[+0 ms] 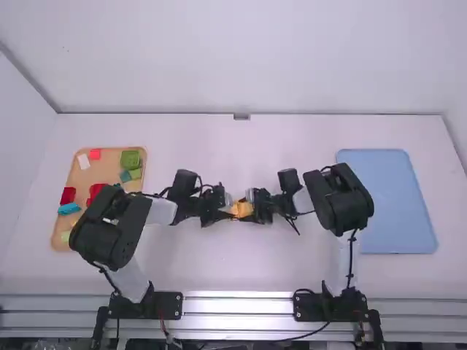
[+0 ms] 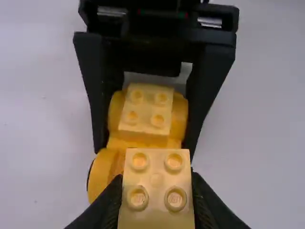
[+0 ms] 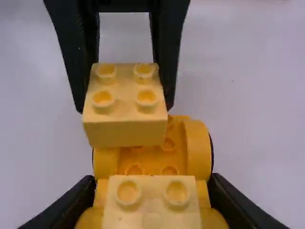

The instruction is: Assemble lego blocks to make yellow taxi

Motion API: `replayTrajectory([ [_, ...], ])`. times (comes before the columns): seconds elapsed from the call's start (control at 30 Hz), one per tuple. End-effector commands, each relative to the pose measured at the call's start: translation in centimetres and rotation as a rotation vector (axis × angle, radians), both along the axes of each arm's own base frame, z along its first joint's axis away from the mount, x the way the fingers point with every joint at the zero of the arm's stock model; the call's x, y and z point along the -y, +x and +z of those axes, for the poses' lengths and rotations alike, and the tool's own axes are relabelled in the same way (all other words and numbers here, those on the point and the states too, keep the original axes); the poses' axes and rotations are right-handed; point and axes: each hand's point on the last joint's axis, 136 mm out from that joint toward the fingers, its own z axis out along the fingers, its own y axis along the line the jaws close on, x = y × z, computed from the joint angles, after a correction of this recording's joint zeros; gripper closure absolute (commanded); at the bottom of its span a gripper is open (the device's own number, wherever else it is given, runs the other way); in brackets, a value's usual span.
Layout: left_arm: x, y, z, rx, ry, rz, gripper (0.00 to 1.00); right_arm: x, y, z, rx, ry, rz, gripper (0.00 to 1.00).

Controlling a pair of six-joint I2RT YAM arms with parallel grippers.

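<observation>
Near the middle of the high view, the left gripper (image 1: 223, 211) has its jaws pinching a pale block (image 2: 156, 214), square-cornered smooth plastic with four round studs. Facing it, the right gripper (image 1: 255, 210) has its jaws clamped on the sides of the yellow base (image 3: 152, 160), glossy plastic with rounded wheel arches, a second studded block (image 2: 145, 109) sitting on it. Whether the pinched block touches the base, I can't tell. The table (image 1: 204, 266) is smooth and white, with a tan tray (image 1: 108, 162) of coloured bricks (image 1: 130, 160) at left, a flat blue mat (image 1: 387, 200) at right, and plain pale walls (image 1: 241, 73) behind.
</observation>
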Motion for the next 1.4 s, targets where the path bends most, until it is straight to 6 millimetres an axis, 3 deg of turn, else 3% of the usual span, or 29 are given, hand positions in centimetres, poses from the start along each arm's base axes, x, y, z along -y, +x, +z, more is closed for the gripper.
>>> replayTrajectory([
  [0.0,0.8,0.2,0.4,0.049,0.001,-0.059,0.84,0.2,0.1,-0.7,-0.004,-0.021,-0.004,0.53],
  [0.27,2.1,0.7,-0.4,0.042,0.006,-0.093,0.84,0.4,-0.7,-1.0,-0.027,-0.028,0.015,0.53],
  [0.5,2.1,0.8,-1.2,0.0,0.02,-0.093,0.84,0.4,-0.7,-1.0,-0.028,-0.028,0.013,0.52],
  [0.57,2.0,0.8,-1.3,-0.004,0.02,-0.091,0.77,0.4,-0.7,-1.0,-0.028,-0.029,0.013,0.51],
  [0.6,2.0,0.7,-1.3,-0.007,0.019,-0.093,0.66,0.4,-0.7,-0.9,-0.028,-0.028,0.014,0.48],
  [0.67,2.0,0.6,-1.3,-0.016,0.019,-0.093,0.6,0.4,-0.6,-0.9,-0.025,-0.027,0.013,0.44],
  [0.7,2.0,0.5,-1.4,-0.021,0.022,-0.094,0.5,0.3,-0.6,-0.9,-0.025,-0.027,0.014,0.44],
  [0.97,1.9,1.0,-0.9,-0.001,0.012,-0.083,0.41,0.3,-0.6,-0.9,-0.026,-0.027,0.013,0.42],
  [1.37,2.4,0.8,0.4,0.013,-0.02,-0.1,0.55,0.4,-0.6,-0.9,-0.028,-0.027,0.012,0.38],
])
